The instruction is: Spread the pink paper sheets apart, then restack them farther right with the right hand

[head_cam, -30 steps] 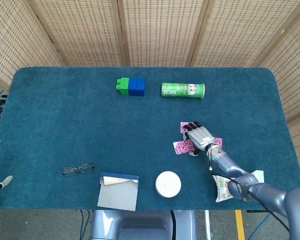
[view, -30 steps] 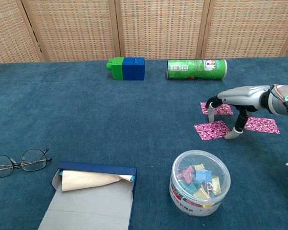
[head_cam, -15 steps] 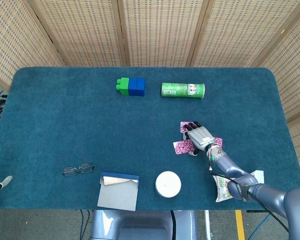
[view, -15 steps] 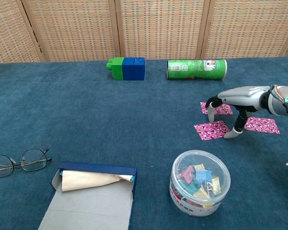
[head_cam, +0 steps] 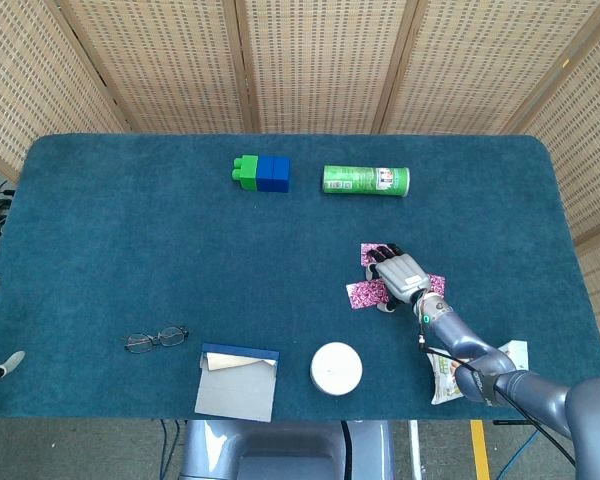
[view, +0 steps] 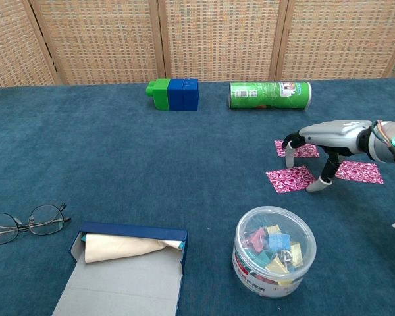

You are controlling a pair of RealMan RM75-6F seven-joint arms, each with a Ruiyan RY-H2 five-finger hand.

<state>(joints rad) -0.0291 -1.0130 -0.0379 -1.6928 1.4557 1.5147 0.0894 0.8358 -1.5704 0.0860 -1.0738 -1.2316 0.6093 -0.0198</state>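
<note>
Three pink patterned sheets lie spread apart on the blue cloth at the right. One is nearest me [view: 288, 179] [head_cam: 364, 294], one is farther back [view: 307, 151] [head_cam: 369, 251], and one is to the right [view: 359, 171] [head_cam: 438, 283]. My right hand [view: 324, 136] [head_cam: 402, 272] arches over them with its fingers spread. Its fingertips [view: 289, 157] come down at the back sheet, and its thumb touches the cloth just right of the near sheet. It holds nothing. My left hand [head_cam: 2, 368] shows only at the far left edge, fingers apart and empty.
A green can [view: 270, 94] lies on its side at the back, with a green and blue block [view: 175, 93] left of it. A clear tub of clips [view: 274, 250] stands in front of the sheets. Glasses [view: 23, 220] and an open box [view: 125, 270] lie front left.
</note>
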